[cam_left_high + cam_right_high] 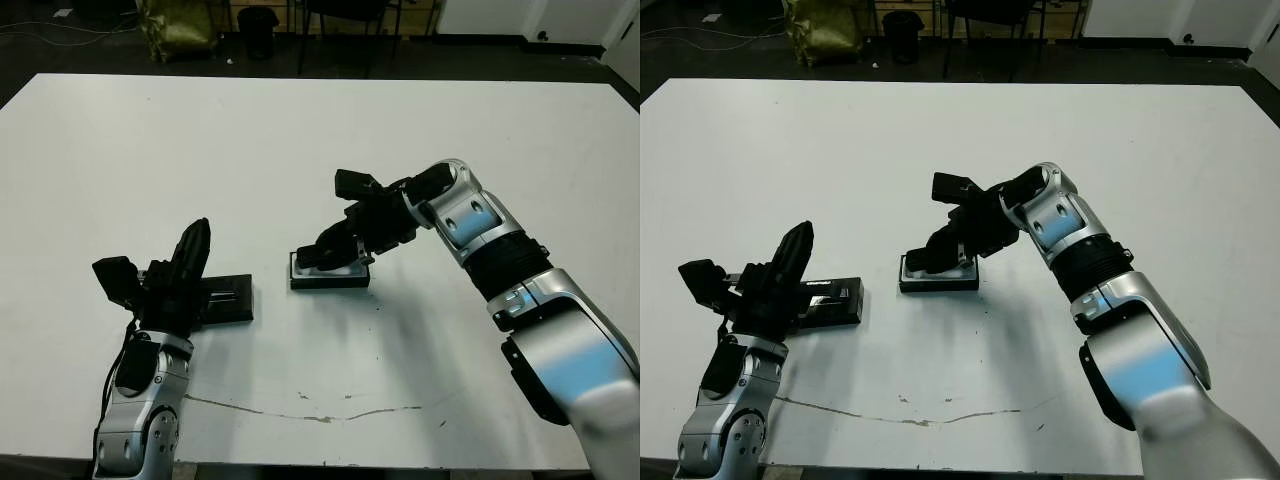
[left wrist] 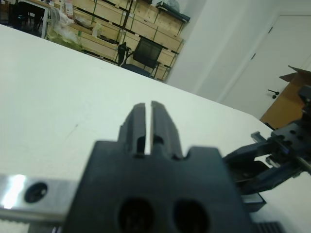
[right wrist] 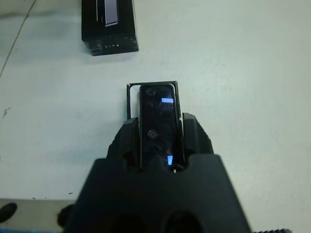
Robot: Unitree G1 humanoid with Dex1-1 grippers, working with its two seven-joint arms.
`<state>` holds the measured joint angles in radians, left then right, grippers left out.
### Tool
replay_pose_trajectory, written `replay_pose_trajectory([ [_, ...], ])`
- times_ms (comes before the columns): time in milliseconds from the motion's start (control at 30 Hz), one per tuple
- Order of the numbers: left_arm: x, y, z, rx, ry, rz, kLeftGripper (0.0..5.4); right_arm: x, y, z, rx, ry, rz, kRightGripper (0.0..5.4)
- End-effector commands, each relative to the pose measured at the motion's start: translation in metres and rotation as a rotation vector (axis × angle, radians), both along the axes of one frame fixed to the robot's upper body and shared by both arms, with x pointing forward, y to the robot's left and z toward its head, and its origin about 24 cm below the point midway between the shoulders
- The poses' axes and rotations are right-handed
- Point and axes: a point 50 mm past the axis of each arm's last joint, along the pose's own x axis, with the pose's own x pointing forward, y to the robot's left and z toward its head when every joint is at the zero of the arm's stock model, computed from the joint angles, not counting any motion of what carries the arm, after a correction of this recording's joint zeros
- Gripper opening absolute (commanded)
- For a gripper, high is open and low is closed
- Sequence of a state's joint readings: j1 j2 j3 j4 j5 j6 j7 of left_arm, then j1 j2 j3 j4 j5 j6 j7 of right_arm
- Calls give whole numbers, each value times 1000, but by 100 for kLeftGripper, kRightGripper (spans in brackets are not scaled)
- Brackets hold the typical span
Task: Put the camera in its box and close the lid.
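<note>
The right tool (image 3: 157,132) grips the camera (image 3: 157,124) by its long sides, directly over the box (image 1: 330,271) mid-table, long axes aligned. Whether it is seated is hidden behind the fingers. The lid (image 1: 227,301) lies toward the table's left edge, beside the closed left tool (image 2: 148,126).

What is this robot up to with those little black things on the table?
Its right gripper holds a slim black bar-shaped camera with a glossy face, right over a small shallow black-walled tray with a white inside; it looks to be setting the bar into it. The flat black slab lid with a pale strip lies apart on the white table, beside the left gripper, which is shut, holds nothing and touches nothing.
</note>
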<state>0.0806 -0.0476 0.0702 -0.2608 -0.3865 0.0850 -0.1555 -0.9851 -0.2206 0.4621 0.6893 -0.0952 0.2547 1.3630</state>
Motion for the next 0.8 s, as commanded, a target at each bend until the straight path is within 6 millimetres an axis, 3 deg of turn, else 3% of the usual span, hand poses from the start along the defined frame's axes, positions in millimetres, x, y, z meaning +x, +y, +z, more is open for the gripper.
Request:
replay_pose_trajectory([
  [33, -2, 2, -7, 2, 36, 7, 0, 0, -2, -6, -13, 10, -5, 80],
  [800, -3, 1, -6, 6, 44, 6, 0, -5, 6, -13, -30, -11, 70, 80],
])
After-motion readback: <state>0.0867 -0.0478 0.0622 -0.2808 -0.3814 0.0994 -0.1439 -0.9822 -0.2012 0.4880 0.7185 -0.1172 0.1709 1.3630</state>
